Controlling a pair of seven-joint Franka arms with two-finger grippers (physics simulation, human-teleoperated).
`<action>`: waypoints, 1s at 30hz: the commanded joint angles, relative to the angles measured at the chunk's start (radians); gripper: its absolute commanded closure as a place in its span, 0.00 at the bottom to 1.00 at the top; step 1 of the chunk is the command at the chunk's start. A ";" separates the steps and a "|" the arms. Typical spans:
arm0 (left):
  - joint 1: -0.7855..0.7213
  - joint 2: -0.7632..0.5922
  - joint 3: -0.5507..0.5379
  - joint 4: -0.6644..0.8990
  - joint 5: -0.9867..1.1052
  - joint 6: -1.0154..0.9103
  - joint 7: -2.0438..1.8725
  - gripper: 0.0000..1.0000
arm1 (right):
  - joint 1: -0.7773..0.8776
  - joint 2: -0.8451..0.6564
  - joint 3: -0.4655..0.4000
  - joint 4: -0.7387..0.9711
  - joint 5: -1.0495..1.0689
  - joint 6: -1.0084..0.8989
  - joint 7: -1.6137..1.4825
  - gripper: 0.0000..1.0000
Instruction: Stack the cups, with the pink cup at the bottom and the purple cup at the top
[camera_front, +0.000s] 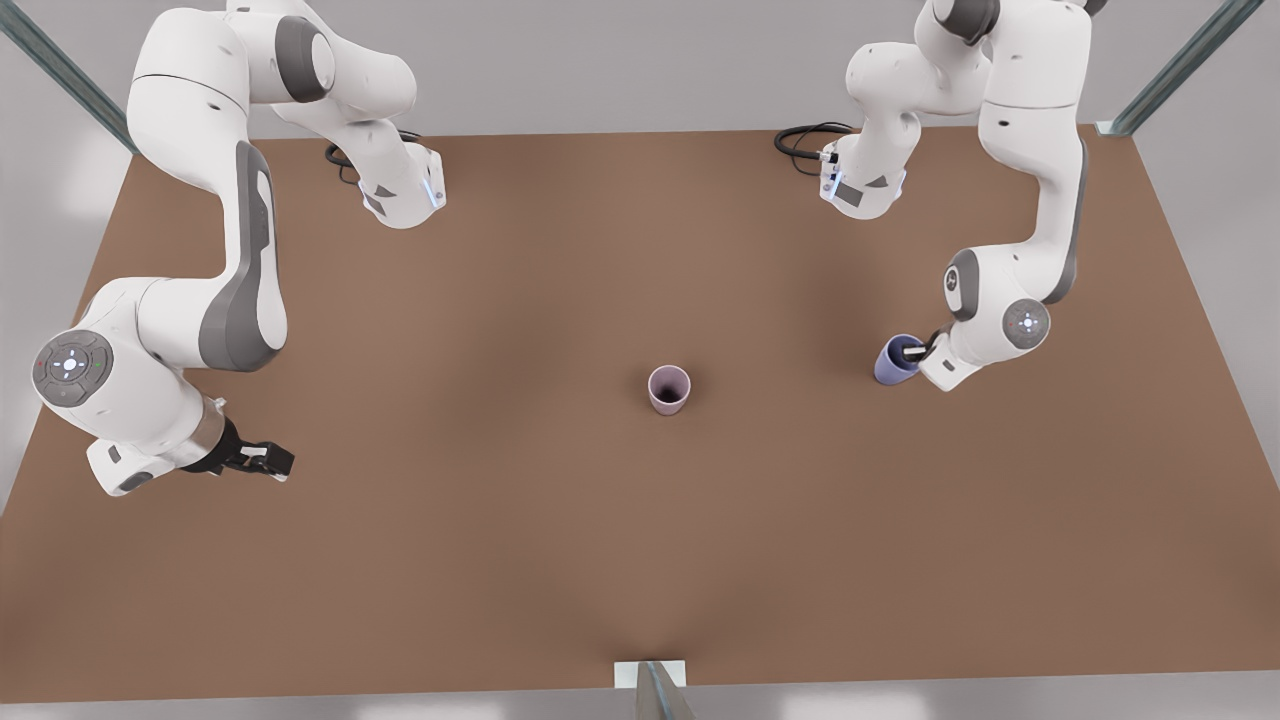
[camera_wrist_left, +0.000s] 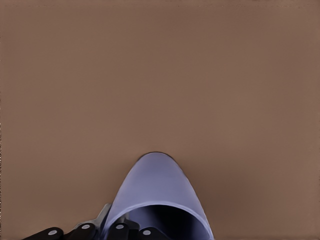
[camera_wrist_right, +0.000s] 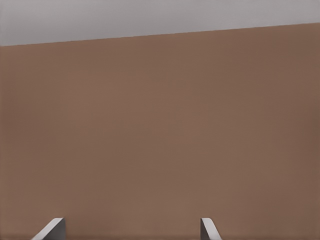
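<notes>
Lavender, the one purple cup (camera_wrist_left: 160, 192) is gripped at its rim by the left tool (camera_front: 912, 352), left of the one upright pink cup (camera_front: 669, 389). Far right of that cup, the right tool (camera_front: 268, 458) waits, fingers wide, over the worktop (camera_front: 560, 560).

I see the left claw (camera_front: 908, 352) gripping the purple cup's (camera_front: 893, 364) rim, the pink cup (camera_front: 669, 389) upright mid-worktop (camera_front: 560, 520), my right claw (camera_front: 268, 459) waiting open.
</notes>
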 joint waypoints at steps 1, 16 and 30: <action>-0.015 -0.004 -0.001 0.040 -0.012 -0.068 -0.007 0.79 | -0.001 -0.002 0.000 0.001 0.000 0.000 -0.026 0.00; -0.339 0.262 -0.173 0.899 -0.110 -0.702 -0.881 0.79 | -0.001 -0.002 0.000 0.001 0.000 0.000 -0.026 0.00; -0.431 0.369 -0.186 1.028 -0.211 -0.558 -1.082 0.79 | -0.001 -0.002 0.000 0.001 0.000 0.000 -0.027 0.00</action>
